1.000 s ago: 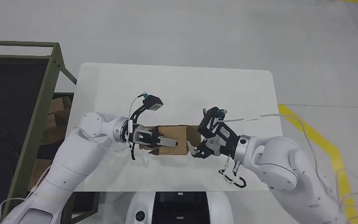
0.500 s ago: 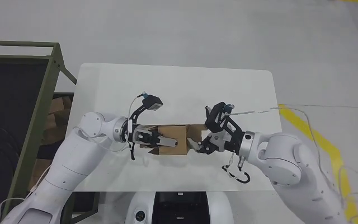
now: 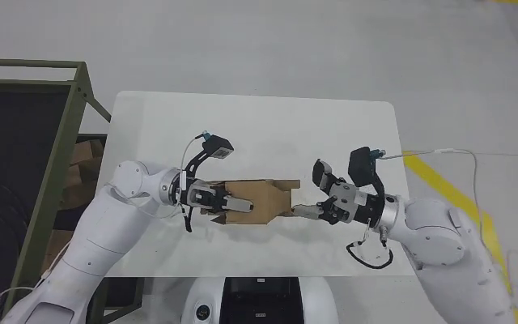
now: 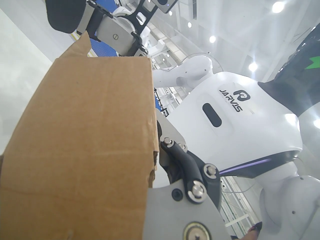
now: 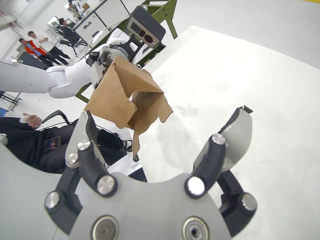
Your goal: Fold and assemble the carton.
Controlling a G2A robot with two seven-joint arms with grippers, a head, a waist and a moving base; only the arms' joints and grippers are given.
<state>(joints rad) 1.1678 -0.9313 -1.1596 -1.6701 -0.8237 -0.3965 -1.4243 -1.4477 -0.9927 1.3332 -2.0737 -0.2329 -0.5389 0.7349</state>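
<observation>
The brown carton (image 3: 255, 201) is held above the near middle of the white table (image 3: 324, 130), partly formed, its far end flaps loose (image 5: 150, 111). My left gripper (image 3: 229, 202) is shut on the carton's left end; the carton wall (image 4: 82, 131) lies against one of its fingers (image 4: 172, 148). My right gripper (image 3: 312, 194) is open just off the carton's right end, with nothing between its fingers (image 5: 86, 123). A flap tip (image 3: 285, 186) points toward it. From the left wrist view, the right gripper's black pad (image 4: 65, 8) rises beyond the carton's far edge.
A green metal frame (image 3: 77, 105) stands off the table's left edge, with cardboard pieces (image 3: 81, 162) below it. A yellow floor line (image 3: 453, 194) runs at the right. The table's far half lies bare.
My right gripper has drawn back to the right from the carton's end and turned, its fingers still spread. The carton's right flap has swung out toward it. The left arm has barely shifted.
</observation>
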